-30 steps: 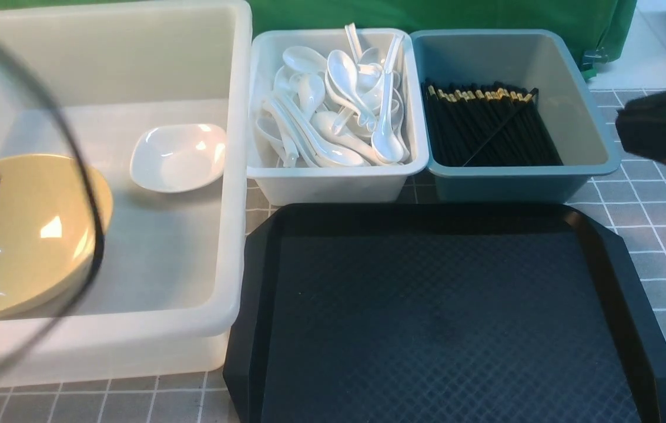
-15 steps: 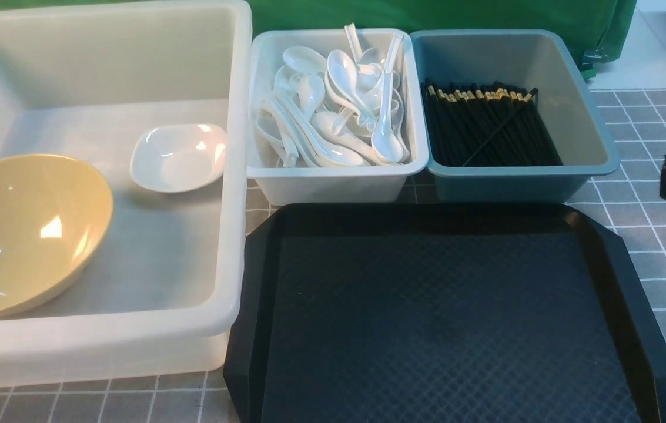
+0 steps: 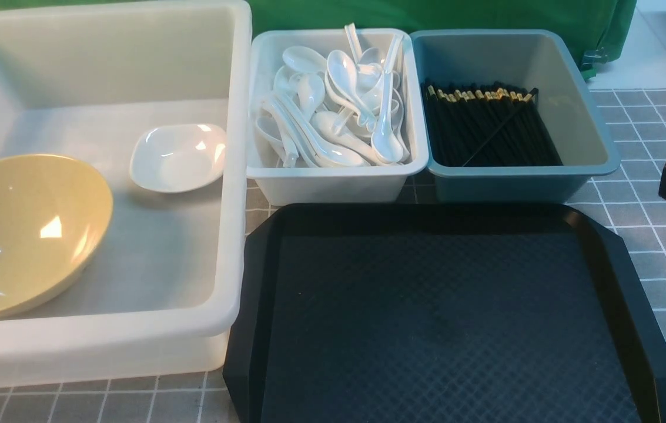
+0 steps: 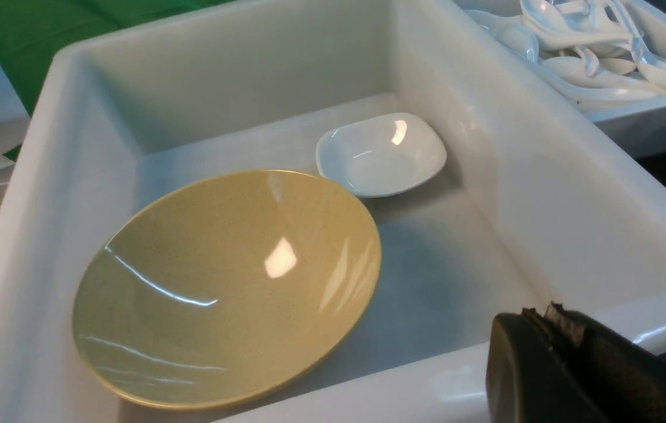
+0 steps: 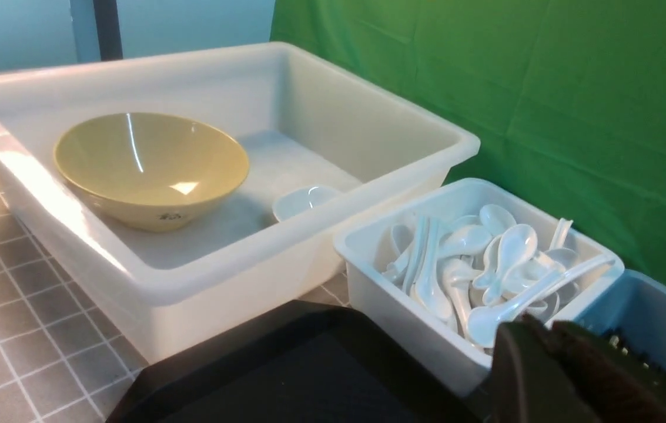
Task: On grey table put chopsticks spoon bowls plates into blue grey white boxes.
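My left gripper (image 4: pixel 550 314) has its jaws pressed together with nothing between them, hanging in the air short of the near rim of the large milky-white tub (image 3: pixel 233 176). Inside that tub the mustard-yellow bowl (image 3: pixel 21 229) sits tilted against the left side, and the small white square dish (image 3: pixel 177 155) rests on the floor of the tub toward its right wall, just apart from the bowl. My right gripper (image 5: pixel 547 335) shows only as a dark shape at the right edge of the front view, above the grey table (image 3: pixel 662 235); its jaws look nearly together and I see nothing held in them. The white bin (image 3: pixel 333 182) next to the tub is heaped with white soup spoons (image 3: pixel 338 106). Beside it the teal-blue bin (image 3: pixel 509 182) holds the black chopsticks (image 3: pixel 485 126), laid side by side with gold bands at the far end, one stick lying crosswise on top. The black diamond-textured tray (image 3: pixel 444 317) lies in front of both smaller bins
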